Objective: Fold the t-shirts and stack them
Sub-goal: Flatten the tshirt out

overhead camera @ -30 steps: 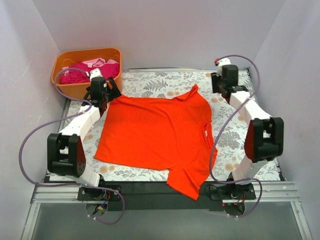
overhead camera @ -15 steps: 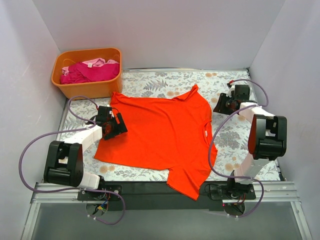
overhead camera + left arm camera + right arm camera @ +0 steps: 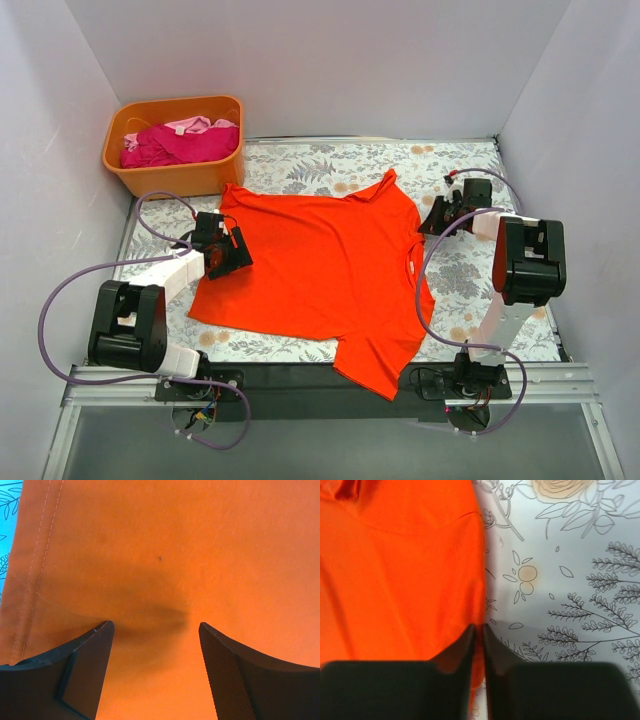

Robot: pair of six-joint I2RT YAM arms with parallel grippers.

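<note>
The orange-red t-shirt [image 3: 320,265] lies flat on the surface [image 3: 330,165], long axis running across between the arms; the left end effector [image 3: 229,253] is spread wide over its hem end; the right end effector [image 3: 437,214], fingers pressed together, meets its collar-end edge.

Tub [image 3: 165,178] crowds the far-left corner — right-side tablecloth [image 3: 465,285] lies bare.

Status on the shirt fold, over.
Left gripper open over hem of orange shirt. Right gripper shut at opposite edge, hold on fabric unclear. Shirt flat, unfolded. Tub of pink shirts apart, far left.
</note>
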